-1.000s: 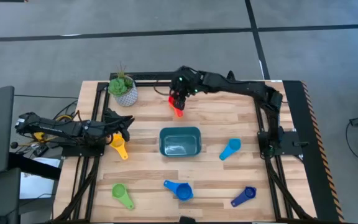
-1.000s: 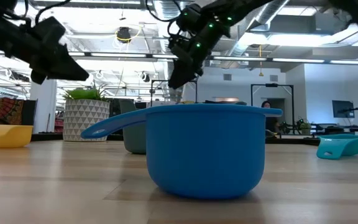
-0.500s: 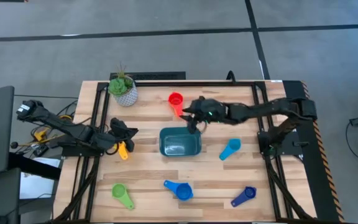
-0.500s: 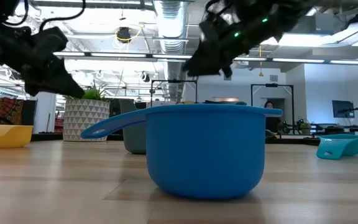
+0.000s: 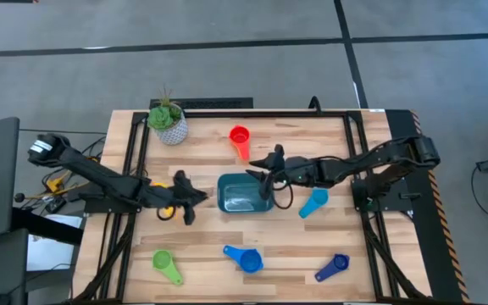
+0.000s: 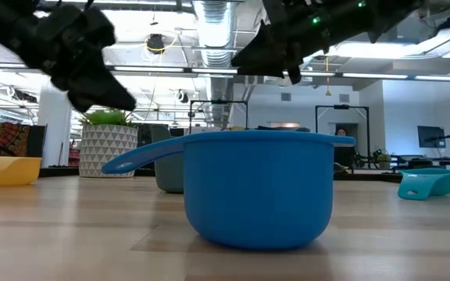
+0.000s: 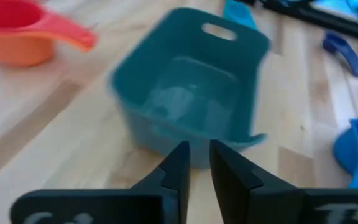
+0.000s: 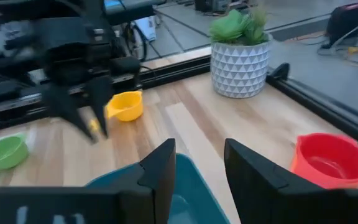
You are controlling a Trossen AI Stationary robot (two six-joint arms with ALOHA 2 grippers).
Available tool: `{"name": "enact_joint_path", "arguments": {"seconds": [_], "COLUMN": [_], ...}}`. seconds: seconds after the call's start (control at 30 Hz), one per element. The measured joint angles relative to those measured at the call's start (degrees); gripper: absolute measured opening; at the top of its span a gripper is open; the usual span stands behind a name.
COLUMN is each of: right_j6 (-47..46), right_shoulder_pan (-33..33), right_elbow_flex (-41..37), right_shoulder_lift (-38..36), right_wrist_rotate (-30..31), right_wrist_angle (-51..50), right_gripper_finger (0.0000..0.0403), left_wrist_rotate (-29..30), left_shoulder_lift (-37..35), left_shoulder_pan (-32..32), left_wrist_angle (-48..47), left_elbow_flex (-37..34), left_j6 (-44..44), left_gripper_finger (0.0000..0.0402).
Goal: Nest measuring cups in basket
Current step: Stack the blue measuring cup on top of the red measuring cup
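Teal basket (image 5: 246,193) sits mid-counter (image 5: 202,246), empty, no cups nested in it. Left hand (image 5: 186,198) is low over the counter just beside the basket's left side, fingers (image 7: 178,167) a narrow gap apart, holding nothing; in the left wrist view they point at the basket's near wall. Yellow cup (image 5: 163,203) lies on the counter beside the left arm, just left of that hand. Right hand (image 5: 267,174) hangs over the basket's right rim, fingers (image 8: 161,171) spread apart, empty; its wrist view looks across the basket toward the left hand. Red cup (image 5: 240,139) rests on the counter behind the basket, apart from both hands, handle pointing toward the basket. Light blue cup (image 5: 313,203) lies right of the basket, near the right arm. Green cup (image 5: 166,264) at the front left, blue cup (image 5: 246,257) at the front centre, dark blue cup (image 5: 332,267) at the front right, all well apart from the basket. Low view: the blue cup fills the foreground, basket mostly hidden behind it. White patterned pot with a green plant (image 5: 169,121) stands at the back left corner of the counter.
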State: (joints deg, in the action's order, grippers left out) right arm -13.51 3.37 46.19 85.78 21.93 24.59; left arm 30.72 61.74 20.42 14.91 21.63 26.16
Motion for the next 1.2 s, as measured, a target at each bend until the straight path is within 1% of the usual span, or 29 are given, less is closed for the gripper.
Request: {"name": "enact_joint_path", "arguments": {"seconds": [0.13,0.3,0.43,0.57,0.63,0.73,0.9,1.03,1.13,1.2], "right_j6": [0.3,-0.4,-2.0,-5.9,-8.0,-11.8,-16.1,-16.7,-18.3,-19.4], "right_shoulder_pan": [2.4,5.8,9.3,12.6,14.0,15.2,15.4,15.7,16.3,16.7], "right_elbow_flex": [0.0,0.0,0.0,0.0,-0.2,0.0,-0.1,-0.1,-0.1,-0.1], "right_shoulder_lift": [0.0,0.0,-0.4,-1.0,-1.7,-1.9,-1.8,-1.8,-1.8,-1.7], "right_wrist_rotate": [7.6,14.1,19.9,27.3,30.1,32.2,32.9,32.4,32.2,32.2], "right_wrist_angle": [-0.9,-5.0,-10.3,-16.0,-19.3,-23.0,-26.0,-25.4,-25.4,-25.4], "right_gripper_finger": [0.0151,0.0140,0.0133,0.0128,0.0127,0.0128,0.0133,0.0137,0.0139,0.0138], "left_wrist_rotate": [-0.9,-0.2,-0.3,-0.1,0.4,2.5,4.8,6.0,6.0,6.1], "left_shoulder_lift": [8.9,16.7,19.9,19.9,18.7,16.7,15.0,15.0,15.0,14.9], "left_shoulder_pan": [0.7,0.7,0.7,1.0,1.3,1.8,1.8,1.0,-0.6,-2.0], "left_wrist_angle": [-1.7,-12.3,-25.1,-42.4,-51.4,-60.5,-73.8,-81.6,-84.8,-85.8], "left_elbow_flex": [8.3,19.0,26.1,31.4,32.9,33.5,33.5,33.4,33.4,32.9], "left_j6": [-6.4,-7.8,-4.2,3.8,8.5,14.5,23.4,26.9,27.0,25.6], "left_gripper_finger": [0.0087,0.0116,0.0122,0.0122,0.0122,0.0122,0.0122,0.0118,0.0113,0.0110]}}
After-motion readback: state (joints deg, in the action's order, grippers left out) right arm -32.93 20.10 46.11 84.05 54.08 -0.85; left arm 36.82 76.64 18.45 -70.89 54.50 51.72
